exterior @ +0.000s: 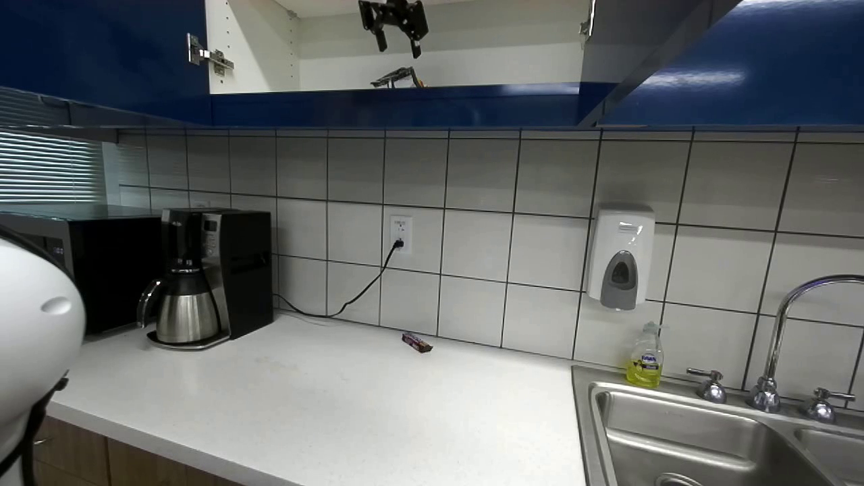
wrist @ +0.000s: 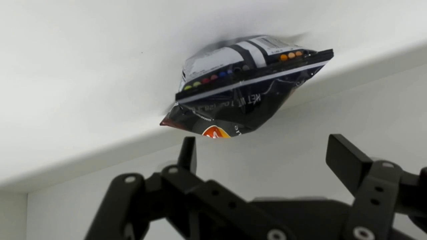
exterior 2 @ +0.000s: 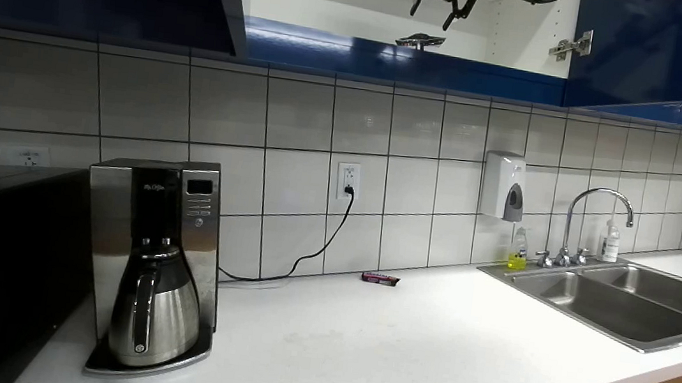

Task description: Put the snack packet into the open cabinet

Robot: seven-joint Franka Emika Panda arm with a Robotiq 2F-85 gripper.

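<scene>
The snack packet [exterior: 397,77] lies inside the open cabinet [exterior: 405,108], near its blue lower edge, and shows in an exterior view [exterior 2: 421,39] too. In the wrist view the packet [wrist: 247,86] is dark foil with a silvery back, coloured dots and a red-orange logo, resting on the white cabinet floor. My gripper [exterior: 399,50] is open and empty above the packet, apart from it, within the cabinet opening. The gripper also shows in an exterior view [exterior 2: 430,18]. In the wrist view its fingers [wrist: 262,150] stand wide apart with nothing between them.
Blue cabinet doors [exterior: 101,61] stand open on both sides of the opening. A small wrapped bar [exterior 2: 380,279] lies on the white counter [exterior 2: 349,346] near the tiled wall. A coffee maker [exterior: 216,277], a microwave [exterior 2: 6,256], a soap dispenser [exterior: 621,256] and a sink [exterior: 675,425] are around it.
</scene>
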